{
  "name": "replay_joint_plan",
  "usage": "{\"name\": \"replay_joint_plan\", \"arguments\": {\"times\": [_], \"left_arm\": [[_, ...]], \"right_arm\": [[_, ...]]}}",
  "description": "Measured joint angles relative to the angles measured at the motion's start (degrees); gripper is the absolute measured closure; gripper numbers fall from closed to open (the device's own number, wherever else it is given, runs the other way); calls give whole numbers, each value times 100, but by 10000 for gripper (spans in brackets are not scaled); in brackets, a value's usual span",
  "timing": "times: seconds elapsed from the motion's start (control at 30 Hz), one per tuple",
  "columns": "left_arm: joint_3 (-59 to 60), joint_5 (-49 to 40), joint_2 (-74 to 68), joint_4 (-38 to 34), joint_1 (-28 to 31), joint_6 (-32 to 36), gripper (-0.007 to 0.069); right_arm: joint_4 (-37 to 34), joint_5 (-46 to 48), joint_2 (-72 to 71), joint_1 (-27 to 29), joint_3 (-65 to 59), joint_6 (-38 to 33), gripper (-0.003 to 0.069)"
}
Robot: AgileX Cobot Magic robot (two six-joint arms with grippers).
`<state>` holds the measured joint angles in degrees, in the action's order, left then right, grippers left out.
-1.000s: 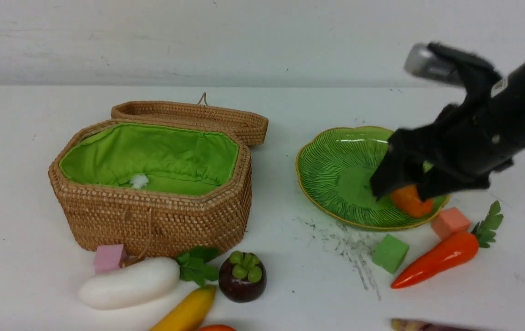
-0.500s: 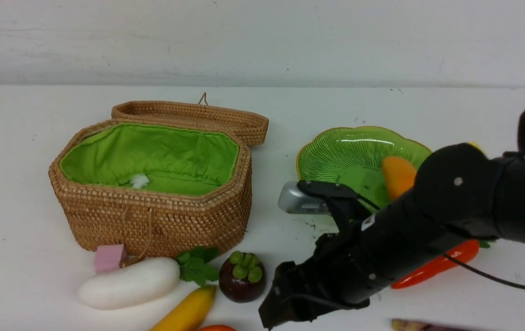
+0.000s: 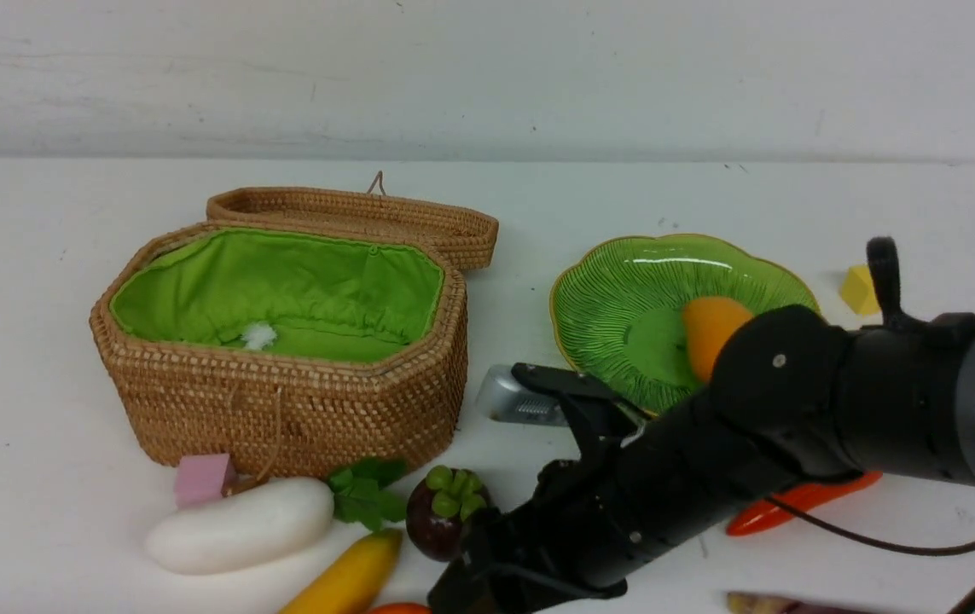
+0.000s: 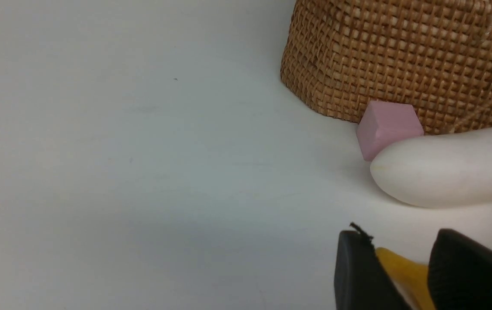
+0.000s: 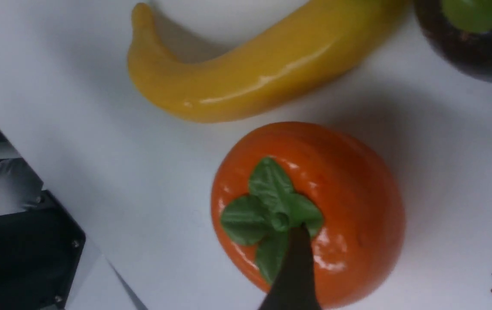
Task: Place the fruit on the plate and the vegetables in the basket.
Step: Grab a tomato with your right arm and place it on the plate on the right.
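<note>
Fruit step, mango (image 3: pixel 707 322) on the plate (image 3: pixel 606 290): my right claw (image 5: pixel 400 262) hung wide and empty over the persimmon (image 5: pixel 349 181) on the tabletop (image 3: pixel 43 384), left claw (image 4: pixel 400 245) part-open and empty; next, I judged, lower astride, close, carry platewards.

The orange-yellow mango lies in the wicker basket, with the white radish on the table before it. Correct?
No: the front view shows the orange-yellow mango on the green ribbed glass plate, not in the brown wicker basket; the white radish is right.
</note>
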<state>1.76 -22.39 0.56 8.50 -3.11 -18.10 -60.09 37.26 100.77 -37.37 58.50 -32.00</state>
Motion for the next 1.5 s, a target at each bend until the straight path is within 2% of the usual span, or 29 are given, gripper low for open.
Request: {"name": "replay_joint_plan", "arguments": {"times": [0.2,0.37,0.47,0.57,0.83,0.97,1.17,1.3,1.37,1.5], "left_arm": [[0,0,0,0,0,0,386],[0,0,0,0,0,0,386],[0,0,0,0,0,0,386],[0,0,0,0,0,0,386],[0,0,0,0,0,0,386],[0,0,0,0,0,0,386],[0,0,0,0,0,0,386],[0,0,0,0,0,0,386],[0,0,0,0,0,0,386],[0,0,0,0,0,0,386]], "right_arm": [[-382,-26,358,-317,0,-310,78],[-503,-21,612,-343,0,-334,83],[-593,23,636,-355,12,-379,119],[-662,140,636,-349,17,-557,218],[-611,814,619,-267,12,-763,220],[-575,1252,355,80,12,-770,220],[-576,1451,-354,1328,12,-784,220],[-590,1055,-581,2466,33,-784,220],[-636,560,-545,2978,205,-857,220],[-636,223,-192,3326,860,-1122,220]]}}
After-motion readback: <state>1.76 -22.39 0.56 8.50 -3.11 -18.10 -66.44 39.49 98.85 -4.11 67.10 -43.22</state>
